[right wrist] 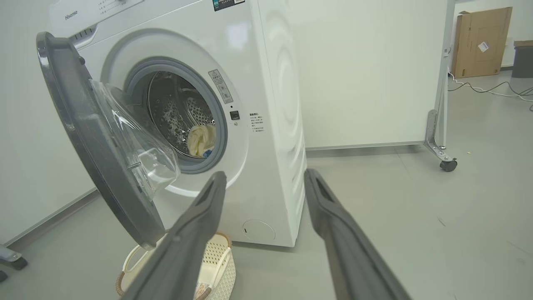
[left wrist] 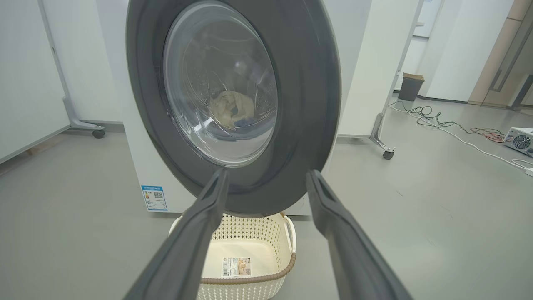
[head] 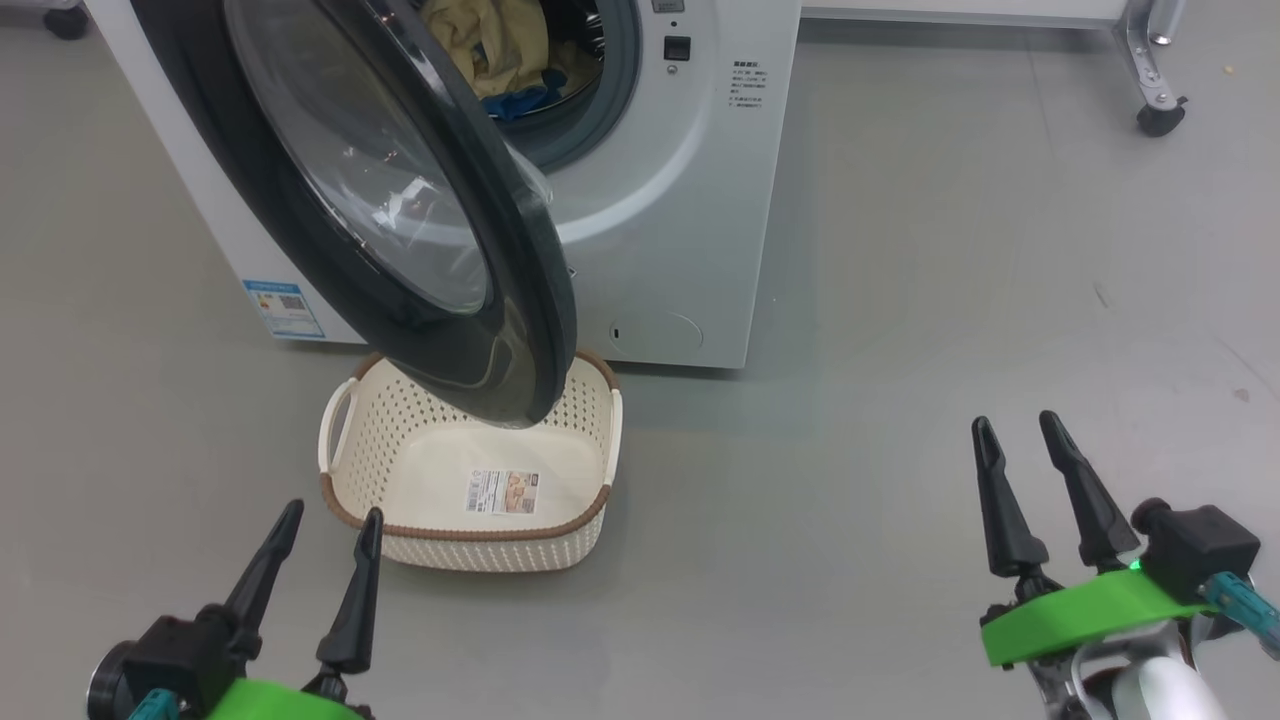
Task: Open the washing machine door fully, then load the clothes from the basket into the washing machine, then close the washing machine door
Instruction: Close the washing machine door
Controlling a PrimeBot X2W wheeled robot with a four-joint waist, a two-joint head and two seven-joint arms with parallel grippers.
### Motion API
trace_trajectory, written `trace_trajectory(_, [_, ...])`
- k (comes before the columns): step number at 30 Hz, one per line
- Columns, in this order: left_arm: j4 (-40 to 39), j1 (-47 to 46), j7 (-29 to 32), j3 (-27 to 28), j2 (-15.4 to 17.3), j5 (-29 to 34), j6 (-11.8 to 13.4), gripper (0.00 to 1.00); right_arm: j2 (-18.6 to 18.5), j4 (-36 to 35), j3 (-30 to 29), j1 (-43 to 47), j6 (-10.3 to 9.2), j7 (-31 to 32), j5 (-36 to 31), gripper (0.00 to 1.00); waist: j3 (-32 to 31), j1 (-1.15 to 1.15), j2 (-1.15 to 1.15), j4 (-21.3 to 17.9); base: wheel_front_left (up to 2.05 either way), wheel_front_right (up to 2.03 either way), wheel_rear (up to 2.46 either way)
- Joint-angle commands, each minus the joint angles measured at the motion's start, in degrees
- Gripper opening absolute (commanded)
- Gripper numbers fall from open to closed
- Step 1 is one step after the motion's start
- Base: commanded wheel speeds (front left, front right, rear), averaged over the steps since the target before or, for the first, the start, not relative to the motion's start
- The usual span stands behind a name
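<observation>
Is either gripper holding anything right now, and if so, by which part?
Nothing is held: the left gripper and the right gripper both stand open and empty, clear of the washing machine door.

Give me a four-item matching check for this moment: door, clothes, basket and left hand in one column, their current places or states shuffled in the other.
Things:
1. washing machine door
2. clothes
3. basket
4. left hand

States:
A. open, holding nothing
B. inside the washing machine
C. standing open, its lower edge above the basket
D. empty apart from its sticker

Pairs: 1-C, 2-B, 3-D, 4-A
</observation>
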Motion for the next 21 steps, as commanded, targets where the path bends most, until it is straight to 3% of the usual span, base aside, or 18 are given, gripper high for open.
trace_trajectory(1, [-1.70,-2.01,-0.39,2.11,0.90,-0.21,0.02,1.00,-0.06,-2.42,1.18,-2.36,0.20,-0.37,0.07,0.00,0.26,0.00,0.00,0.31,0.00,0.00,0.00])
trace_trajectory(10, [-1.87,-4.00,-0.39,0.69,0.86,-0.43,0.02,1.00,-0.86,-6.26,2.34,-6.63,0.20,-0.37,-1.82,0.00,3.75,0.00,0.00,2.21,0.00,0.00,0.00])
trace_trajectory(21, [-1.25,-10.09,-0.39,-2.99,-0.96,-0.92,0.02,1.00,-7.10,-6.29,18.24,-24.58,0.20,-0.37,-2.18,0.00,11.43,0.00,0.00,7.87,0.00,0.00,0.00])
